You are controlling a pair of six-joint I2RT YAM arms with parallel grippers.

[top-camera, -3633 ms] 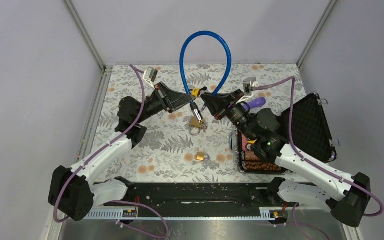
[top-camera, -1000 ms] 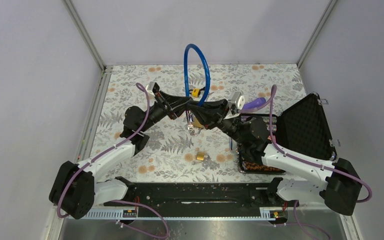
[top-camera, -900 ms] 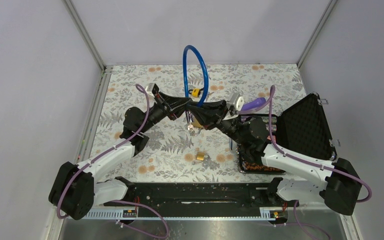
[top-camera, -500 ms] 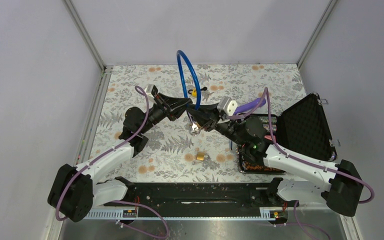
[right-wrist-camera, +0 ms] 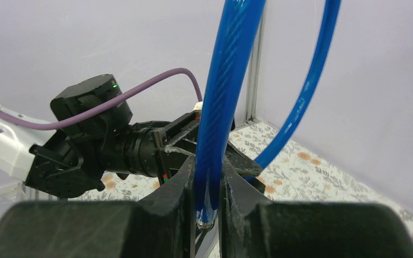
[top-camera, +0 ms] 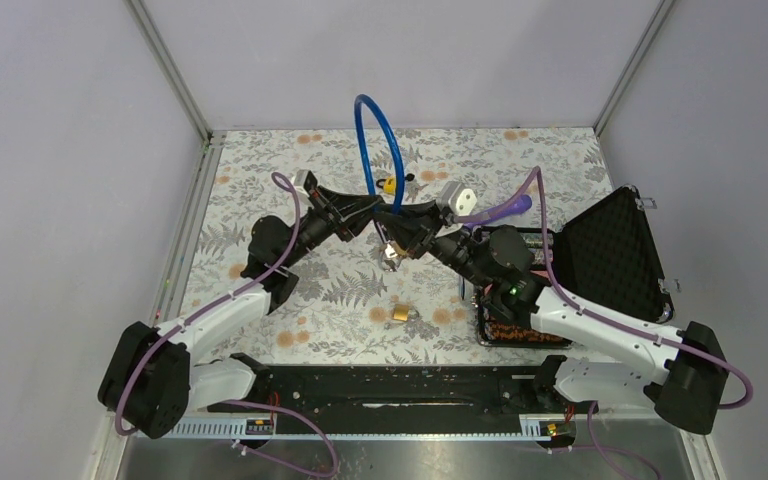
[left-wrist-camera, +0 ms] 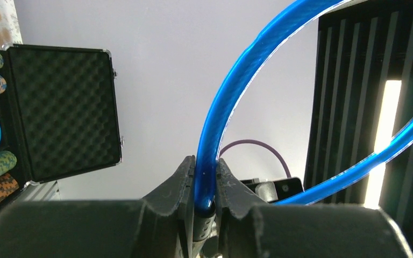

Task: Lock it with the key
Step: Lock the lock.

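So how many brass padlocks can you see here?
2. One padlock lies in the open on the table; the second padlock sits just behind it, partly covered from above. More may be hidden.

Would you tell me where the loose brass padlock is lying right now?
In the top view, the padlock lies on the table near its front middle, just left of the open case.
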